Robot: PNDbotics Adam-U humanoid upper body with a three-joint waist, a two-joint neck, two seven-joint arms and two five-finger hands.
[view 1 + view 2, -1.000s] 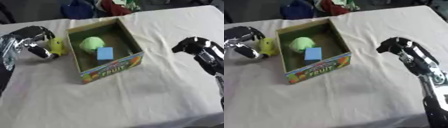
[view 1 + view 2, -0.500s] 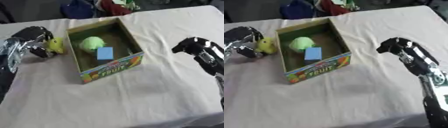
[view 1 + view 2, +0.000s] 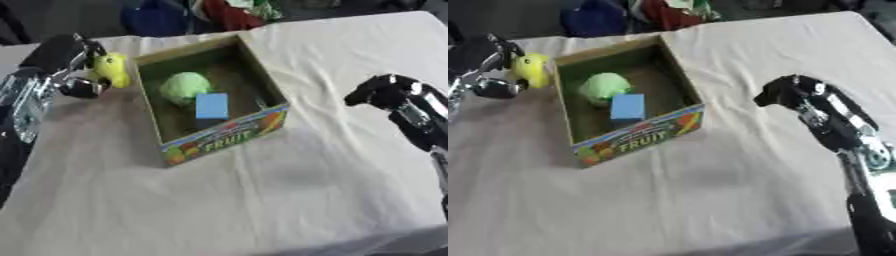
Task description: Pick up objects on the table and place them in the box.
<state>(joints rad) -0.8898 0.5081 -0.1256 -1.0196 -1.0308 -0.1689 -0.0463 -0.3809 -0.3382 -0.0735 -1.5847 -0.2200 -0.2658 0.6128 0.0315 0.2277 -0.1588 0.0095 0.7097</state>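
Note:
An open cardboard box (image 3: pixel 223 140) printed FRUIT stands in the middle of the cloth-covered table. Inside it lie a light green round thing (image 3: pixel 184 86) and a blue block (image 3: pixel 212 105). My left hand (image 3: pixel 72 64) hovers just left of the box's far left corner, fingers curled round a yellow object (image 3: pixel 113 69) lifted off the cloth. My right hand (image 3: pixel 789 92) hangs to the right of the box, above the table, fingers curled and holding nothing.
The table is covered by a cream cloth (image 3: pixel 262 200). Beyond its far edge lie a blue bundle (image 3: pixel 157 20) and red and green items (image 3: pixel 232 11).
My left hand has raised the yellow object and carried it slightly toward the table's far edge. The right hand has stayed put.

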